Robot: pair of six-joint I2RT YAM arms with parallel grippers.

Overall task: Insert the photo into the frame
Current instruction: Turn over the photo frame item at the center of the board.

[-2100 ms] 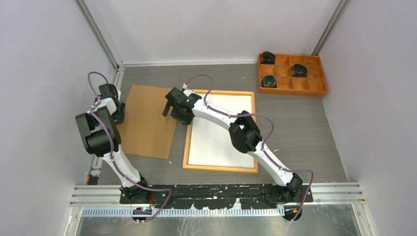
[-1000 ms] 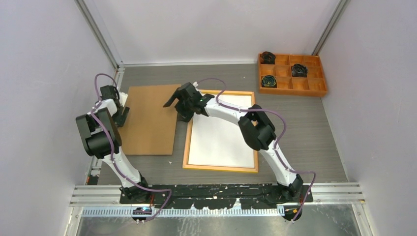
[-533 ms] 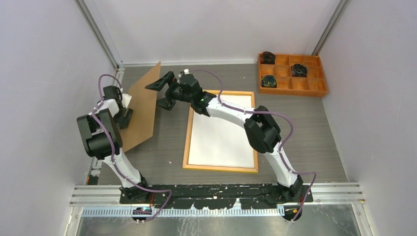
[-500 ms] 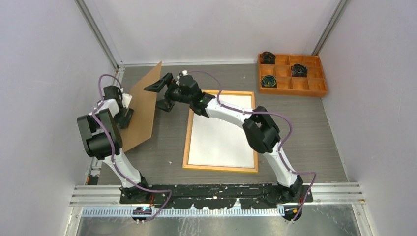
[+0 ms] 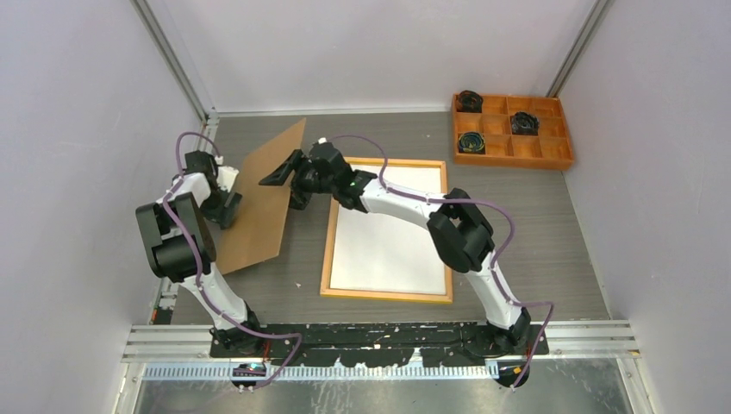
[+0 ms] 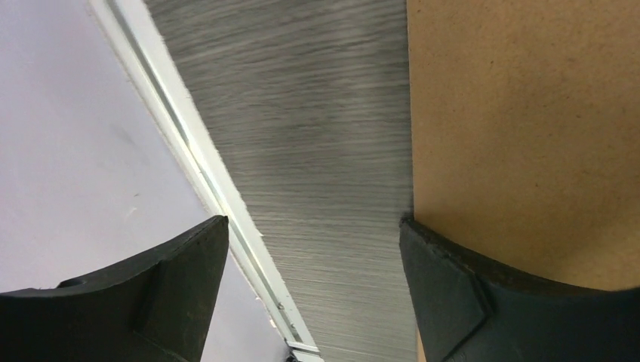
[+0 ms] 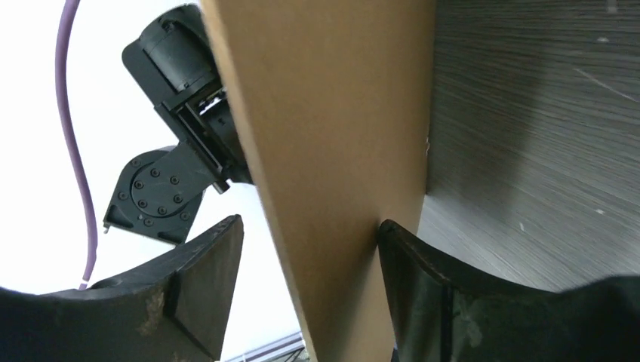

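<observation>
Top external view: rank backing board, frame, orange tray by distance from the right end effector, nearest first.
1. Backing board, tilted, left side, between the fingers of the right end effector.
2. Frame, flat at centre, to its right.
3. Orange tray, far right corner.

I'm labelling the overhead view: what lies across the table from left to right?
Left gripper → tilted plain brown board → large rectangular light wood-coloured frame → orange compartment tray.
</observation>
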